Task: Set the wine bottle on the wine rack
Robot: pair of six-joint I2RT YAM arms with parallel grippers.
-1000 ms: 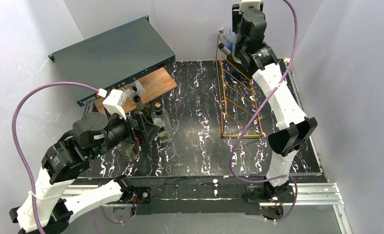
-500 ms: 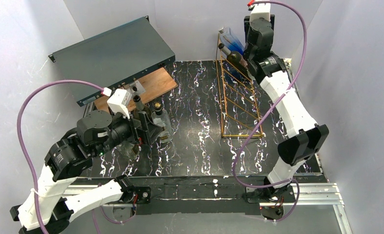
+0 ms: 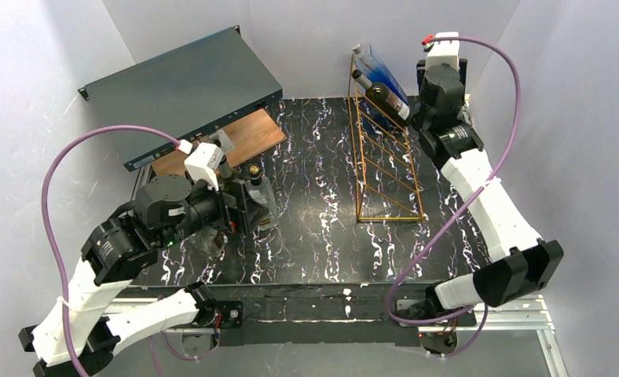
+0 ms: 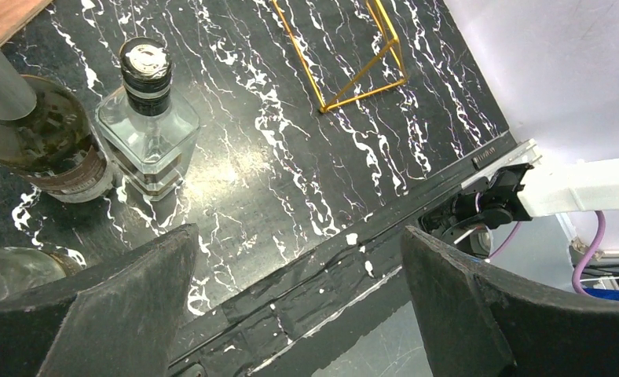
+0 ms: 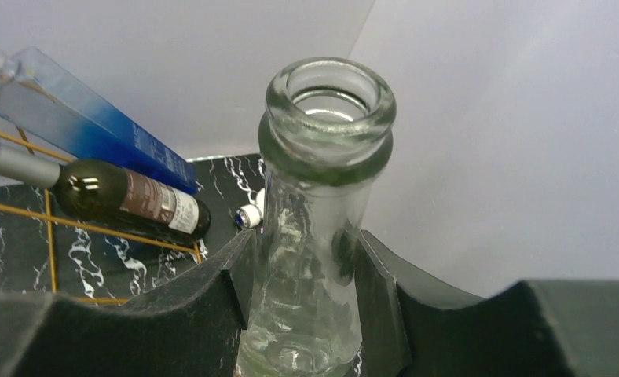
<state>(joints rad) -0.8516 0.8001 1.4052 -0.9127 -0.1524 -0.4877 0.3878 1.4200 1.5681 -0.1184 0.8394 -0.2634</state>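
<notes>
Jaws on my left gripper (image 4: pixel 298 251) are wide open with nothing between them, and they hang over the near left part of the table (image 3: pixel 322 243). Just past them, by the left edge, a standing wine bottle (image 4: pixel 39 141) and a square clear bottle (image 4: pixel 145 126) are side by side, very close together. Farther on, toward the far right corner, is the gold wine rack (image 3: pixel 385 165). Two bottles rest on its top rungs, a lying dark bottle (image 3: pixel 386 98) and a blue bottle (image 3: pixel 377 67) above it. Both are slanted, with their necks pointing to the far left. Right at the far right corner, my right gripper (image 5: pixel 306 263) is squeezed tight on the neck of a clear glass bottle (image 5: pixel 314 204). Its open mouth sticks out past the pads. I cannot see its body, because the fingers and the arm hide it. The rack is just to the left of this gripper, and the fat end of the lying dark bottle is very near. I think this bottle goes on next, and my right arm is the close one. It must tip the bottle so it slants like the others, onto a free rung lower down.
</notes>
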